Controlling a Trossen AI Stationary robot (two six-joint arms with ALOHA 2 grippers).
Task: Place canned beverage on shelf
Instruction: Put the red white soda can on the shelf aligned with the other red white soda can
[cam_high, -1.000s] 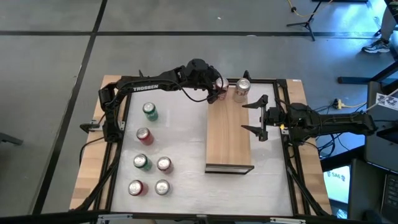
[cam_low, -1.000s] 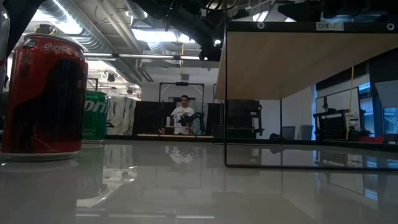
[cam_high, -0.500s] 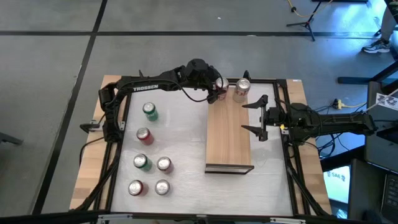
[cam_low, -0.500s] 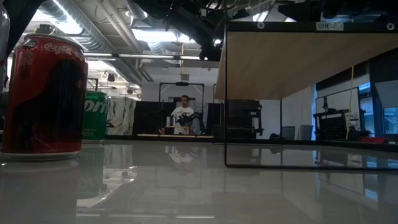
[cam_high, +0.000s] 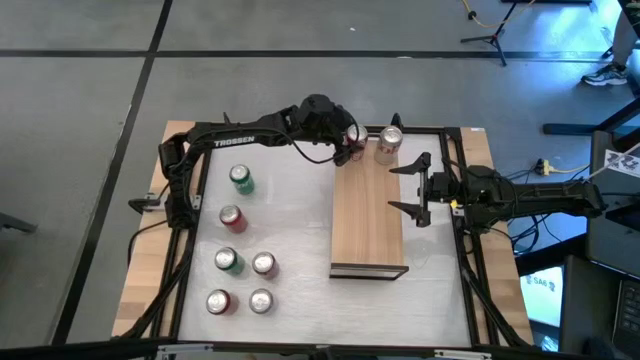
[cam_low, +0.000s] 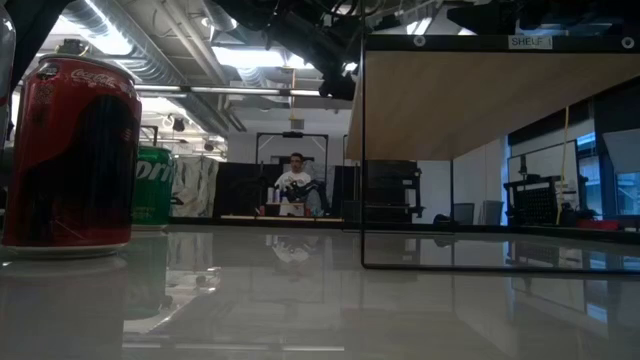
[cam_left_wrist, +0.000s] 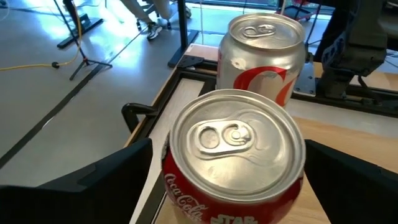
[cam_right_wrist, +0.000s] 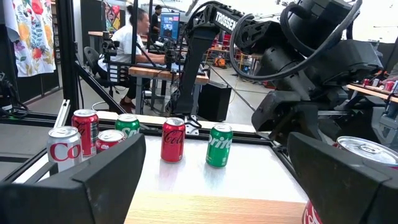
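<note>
Left gripper (cam_high: 350, 147) at far end of shelf (cam_high: 368, 225), jaws spread wide either side of red Coke can (cam_left_wrist: 234, 155) — I see a gap on both sides, no grip. Can stands upright at shelf's far left corner, close to board edge. Silver can (cam_high: 389, 143) just beside it, at far right corner. Rest of board bare toward near dark edge.

Right gripper (cam_high: 412, 187) hovers off shelf's right edge, fingers wide apart, empty.

Six cans (cam_high: 240, 240) well apart on white tabletop (cam_high: 290, 220), left of shelf.
</note>
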